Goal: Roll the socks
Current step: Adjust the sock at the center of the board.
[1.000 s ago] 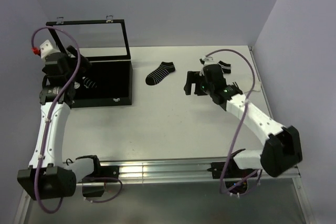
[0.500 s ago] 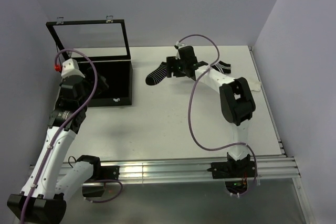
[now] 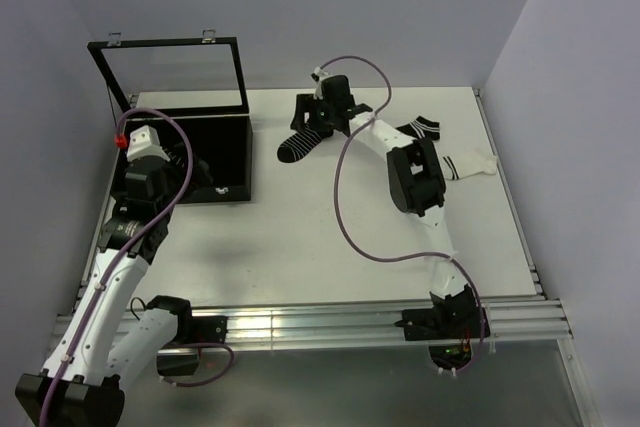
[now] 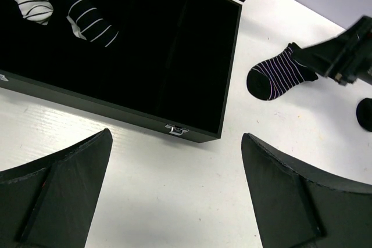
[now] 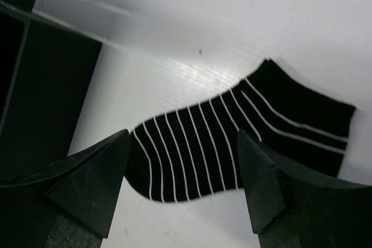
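The right gripper (image 5: 183, 143) is held open above the black sock (image 5: 244, 126); the left gripper (image 4: 175, 137) is held open near the box (image 4: 230, 74).

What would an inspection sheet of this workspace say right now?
Surface: white table, no damage seen.
Job's things: black striped sock lies flat beside the case. Black sock and white sock lie flat at the far right. White roll and black roll sit in the case's left end.
Clutter: nothing seen.
Claws: left claw is open and empty, above the case's front edge. Right claw is open and empty, over the black striped sock.
Cables: purple cable loops loosely along each arm; no snag seen.
Surroundings: black case with its lid open; plain walls on three sides.
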`<move>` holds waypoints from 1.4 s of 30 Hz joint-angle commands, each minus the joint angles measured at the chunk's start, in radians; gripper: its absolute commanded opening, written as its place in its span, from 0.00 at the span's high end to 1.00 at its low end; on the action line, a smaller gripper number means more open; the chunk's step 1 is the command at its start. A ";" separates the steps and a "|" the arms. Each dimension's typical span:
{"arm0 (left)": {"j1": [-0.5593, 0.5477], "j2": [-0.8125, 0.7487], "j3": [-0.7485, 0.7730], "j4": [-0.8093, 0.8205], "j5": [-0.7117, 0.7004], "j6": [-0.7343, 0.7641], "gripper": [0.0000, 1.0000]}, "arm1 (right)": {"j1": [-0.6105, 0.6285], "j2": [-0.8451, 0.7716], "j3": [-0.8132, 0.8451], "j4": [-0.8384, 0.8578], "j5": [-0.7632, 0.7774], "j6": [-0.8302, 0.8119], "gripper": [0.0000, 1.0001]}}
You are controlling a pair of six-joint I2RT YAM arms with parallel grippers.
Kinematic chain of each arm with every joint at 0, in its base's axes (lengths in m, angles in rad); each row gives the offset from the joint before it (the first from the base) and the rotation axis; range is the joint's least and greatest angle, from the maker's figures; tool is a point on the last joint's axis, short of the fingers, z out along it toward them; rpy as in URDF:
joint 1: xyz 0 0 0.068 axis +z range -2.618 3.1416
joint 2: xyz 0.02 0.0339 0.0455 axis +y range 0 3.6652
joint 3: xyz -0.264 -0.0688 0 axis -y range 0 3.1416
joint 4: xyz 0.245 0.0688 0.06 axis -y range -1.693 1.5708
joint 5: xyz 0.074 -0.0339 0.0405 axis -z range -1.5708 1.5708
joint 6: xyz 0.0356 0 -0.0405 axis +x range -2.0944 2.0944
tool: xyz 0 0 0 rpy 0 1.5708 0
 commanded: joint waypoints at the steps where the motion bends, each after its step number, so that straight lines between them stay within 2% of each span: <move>1: -0.005 -0.027 -0.010 0.042 0.010 0.012 0.02 | 0.001 0.076 0.179 -0.124 -0.036 0.069 0.19; 3: -0.005 -0.037 -0.013 0.045 0.010 0.008 0.02 | -0.002 0.118 0.225 -0.175 -0.028 0.111 0.19; 6: -0.005 -0.044 -0.021 0.047 0.022 0.008 0.02 | -0.006 0.091 0.153 -0.179 -0.013 0.183 0.19; 9: -0.006 -0.055 -0.027 0.050 0.031 0.005 0.02 | -0.017 0.008 -0.069 -0.124 -0.001 0.237 0.19; 11: -0.008 -0.063 -0.033 0.053 0.040 0.000 0.02 | -0.016 -0.058 -0.147 -0.121 0.027 0.253 0.19; 14: -0.012 -0.072 -0.046 0.059 0.052 -0.003 0.02 | -0.012 -0.146 -0.348 -0.075 0.070 0.274 0.19; 17: -0.017 -0.078 -0.049 0.062 0.056 -0.005 0.02 | -0.003 -0.326 -0.575 -0.023 0.116 0.312 0.19; 18: -0.020 -0.081 -0.050 0.064 0.057 -0.005 0.02 | 0.000 -0.369 -0.699 -0.002 0.130 0.325 0.19; 22: -0.026 -0.084 -0.063 0.081 0.068 -0.011 0.03 | 0.038 -0.578 -0.942 0.080 0.189 0.366 0.19; 26: -0.029 -0.080 -0.072 0.093 0.071 -0.008 0.03 | 0.128 -0.771 -0.982 0.045 0.280 0.192 0.19; 29: -0.031 -0.076 -0.072 0.095 0.057 -0.003 0.03 | 0.213 -0.827 -0.938 -0.004 0.312 0.063 0.20; 34: -0.032 -0.075 -0.072 0.092 0.036 -0.005 0.03 | 0.294 -0.775 -0.866 -0.147 0.265 0.000 0.20; 42: -0.032 -0.070 -0.073 0.090 0.028 0.005 0.03 | 0.368 -0.712 -0.889 -0.179 0.223 0.003 0.21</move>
